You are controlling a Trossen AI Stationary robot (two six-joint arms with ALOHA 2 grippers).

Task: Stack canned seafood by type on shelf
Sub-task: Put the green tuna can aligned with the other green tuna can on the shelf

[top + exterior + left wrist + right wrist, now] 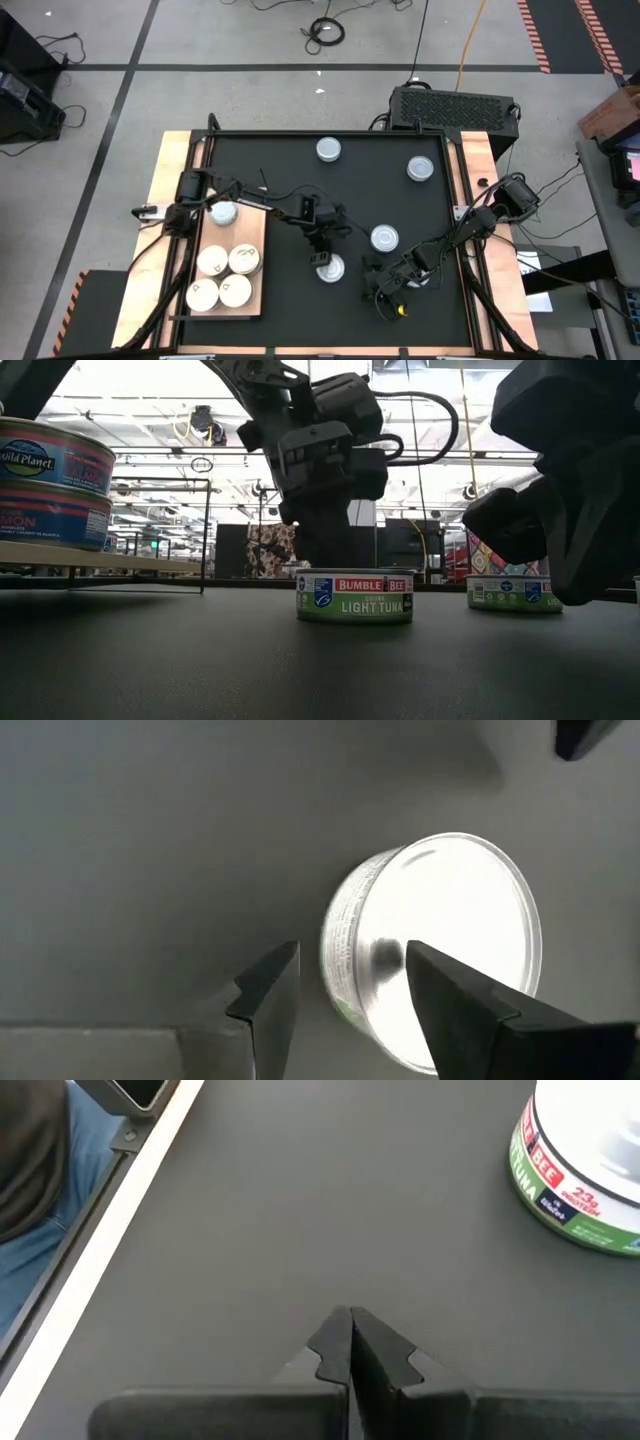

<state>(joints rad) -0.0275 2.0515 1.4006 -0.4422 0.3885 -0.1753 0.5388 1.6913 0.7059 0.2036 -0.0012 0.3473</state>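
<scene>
— Canned seafood status, starting at the left pincer (324,250)?
— It hangs released over a silver tin (329,267) on the surface (290,170).
— And the right pincer (385,295)?
— Clenched, empty.
— Progress?
— More than five tins on the shelf (252,226); five left, I'd judge.

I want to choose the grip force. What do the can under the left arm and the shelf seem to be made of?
The can looks like thin metal: its flat top shines bright silver, and a printed paper-like label wraps its side. The shelf looks like light-brown wood with a matte, unpolished surface, though this view cannot confirm it.
</scene>
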